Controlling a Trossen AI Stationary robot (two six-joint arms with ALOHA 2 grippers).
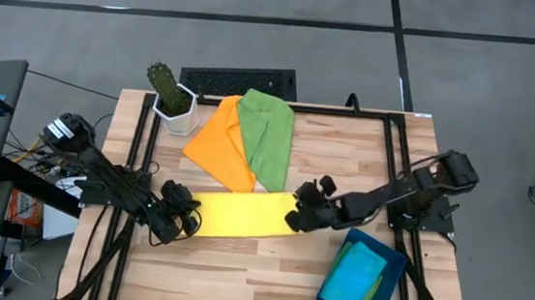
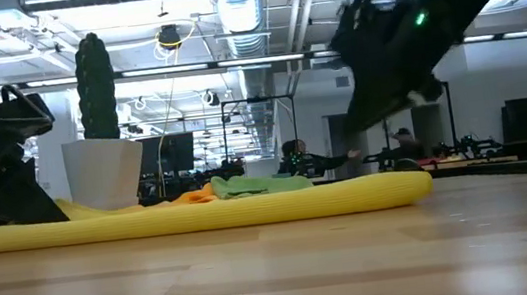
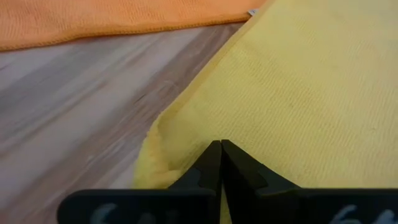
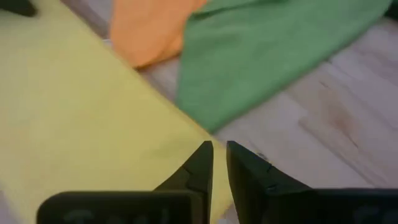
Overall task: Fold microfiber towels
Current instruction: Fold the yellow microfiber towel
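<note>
Closest to the low camera is bare wooden bench [image 2: 279, 276], and just beyond it the yellow towel [image 2: 201, 213] lies as a long flat strip across the boards, already doubled over once by the look of its rounded edge. From above it sits mid-bench, between the two arms.

The left gripper [image 1: 180, 212] is down at the strip's left end, and its own wrist camera shows the fingers [image 3: 208, 168] pressed together on the yellow corner, the cloth puckered just ahead of the tips. The right gripper [image 1: 303, 211] is at the opposite end; its fingers [image 4: 202, 163] stand a narrow slit apart over the yellow edge, and I can't tell whether cloth is caught between them.

Behind the strip, touching its far edge, the orange towel [image 1: 222, 141] and a green towel [image 1: 266, 130] lie loose and overlapping, near a white pot with a cactus [image 1: 168, 93]. Off at the right front corner a dark teal tray [image 1: 386, 294] holds a bright blue towel [image 1: 356, 274], with a sliver of green showing at its edge.

I'd say the step in hand is gripping both ends of the yellow towel for its second fold. Next, the right side needs a sure pinch, then both ends should lift together and one be carried over onto the other, kept level so the strip doesn't twist or drag the orange cloth along.
</note>
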